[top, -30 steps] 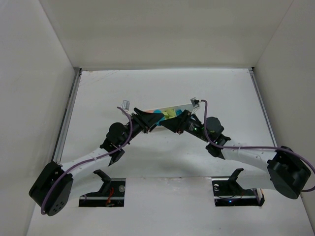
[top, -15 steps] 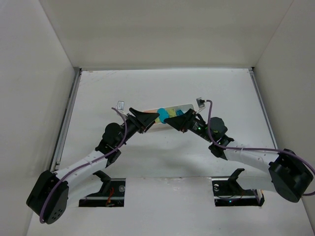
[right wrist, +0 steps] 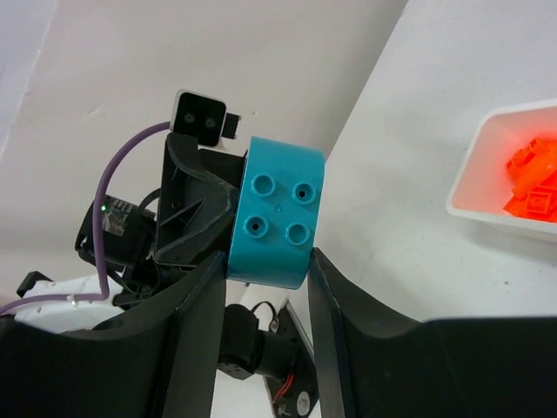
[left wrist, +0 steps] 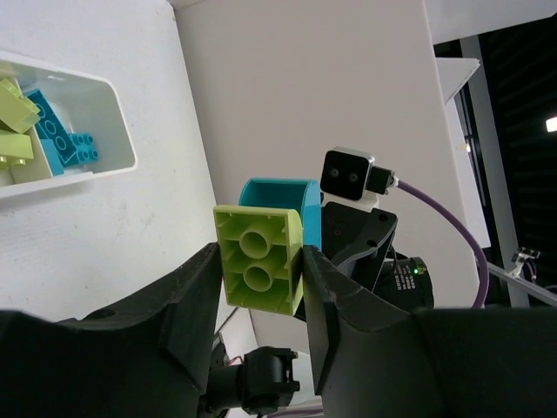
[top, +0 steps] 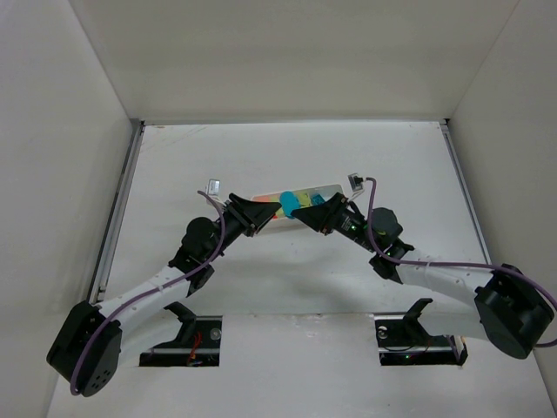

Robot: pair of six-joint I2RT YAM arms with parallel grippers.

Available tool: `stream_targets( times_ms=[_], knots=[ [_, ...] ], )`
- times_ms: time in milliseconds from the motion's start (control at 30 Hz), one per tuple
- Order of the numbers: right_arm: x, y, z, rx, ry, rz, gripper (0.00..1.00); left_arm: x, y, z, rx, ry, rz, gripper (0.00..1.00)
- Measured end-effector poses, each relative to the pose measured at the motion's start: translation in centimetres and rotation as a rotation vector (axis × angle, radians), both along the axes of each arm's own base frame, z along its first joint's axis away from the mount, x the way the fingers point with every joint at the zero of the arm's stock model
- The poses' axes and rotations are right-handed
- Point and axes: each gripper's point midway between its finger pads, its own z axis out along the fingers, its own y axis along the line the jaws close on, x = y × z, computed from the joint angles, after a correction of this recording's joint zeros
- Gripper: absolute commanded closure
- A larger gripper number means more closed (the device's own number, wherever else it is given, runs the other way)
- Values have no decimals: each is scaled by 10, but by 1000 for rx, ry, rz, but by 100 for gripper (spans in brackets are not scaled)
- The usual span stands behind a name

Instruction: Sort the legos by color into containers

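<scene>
- Pinching a yellow-green brick (left wrist: 258, 258) between its two fingers, the left claw (left wrist: 259, 279) holds it in the air with the hollow underside turned to the wrist camera.
- Right claw (right wrist: 264, 261) is pressed on a cyan brick (right wrist: 277, 218), with the four studs facing its own camera.
- The two claws meet tip to tip, so each one stands in the way of the other. Directly beyond the left claw sits the cyan brick, half hidden by the yellow-green one. I cannot tell if the two bricks touch.
- Behind the cyan brick are the right wrist camera (left wrist: 348, 172) and a purple cable (left wrist: 435, 218).
- Up and to the left of the left claw is one end of the white tray (left wrist: 117, 144), holding yellow-green bricks (left wrist: 13, 122) and cyan bricks (left wrist: 57, 139). Whether a divider separates them I cannot tell.
- To the right of the right claw, the other tray end holds orange-red bricks (right wrist: 533, 178).
- Under both claws is the white table (top: 348, 157).
</scene>
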Motion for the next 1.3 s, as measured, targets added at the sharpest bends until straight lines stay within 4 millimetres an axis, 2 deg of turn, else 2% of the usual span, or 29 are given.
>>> stream_targets(
  times_ms=[167,367,533,733,967,1033,1200,1300],
  knots=[
    [0,1,-1,4,11,1,45,1,0,0,0,-1,6,77],
    [3,3,-9,-5,32,0,39,-3,-4,-1,5,0,-8,78],
    [5,4,-11,-7,36,0,40,-3,-5,-3,9,2,-5,79],
    [7,6,-7,10,30,1,60,-2,-5,-4,17,1,6,80],
    [8,3,-9,2,39,7,64,-4,-4,-9,24,0,1,82],
    [8,-2,-9,-12,31,9,64,-6,-4,-12,31,2,-9,82],
    [38,-42,5,-31,-24,-149,64,-6,5,-30,82,27,0,82],
    [53,-61,-3,-80,-18,-224,63,-4,9,-36,111,29,11,82]
  ],
)
